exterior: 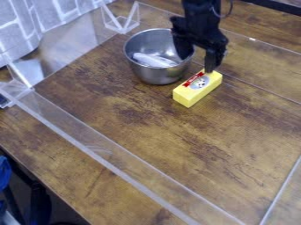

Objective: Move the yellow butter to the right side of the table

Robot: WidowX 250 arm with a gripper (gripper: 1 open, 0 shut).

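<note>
The yellow butter [196, 88] is a small yellow box with a white and red label, lying flat on the dark wooden table [141, 132] just right of the metal bowl. My black gripper [199, 59] hangs above and slightly behind the butter, over the bowl's right rim. Its fingers are spread apart with nothing between them, and they are not touching the butter.
A round silver metal bowl [157, 55] sits at the back centre, close to the butter's left end. Clear acrylic panels [83, 132] run along the table's edges and across its left front. Bare wood lies to the right of the butter.
</note>
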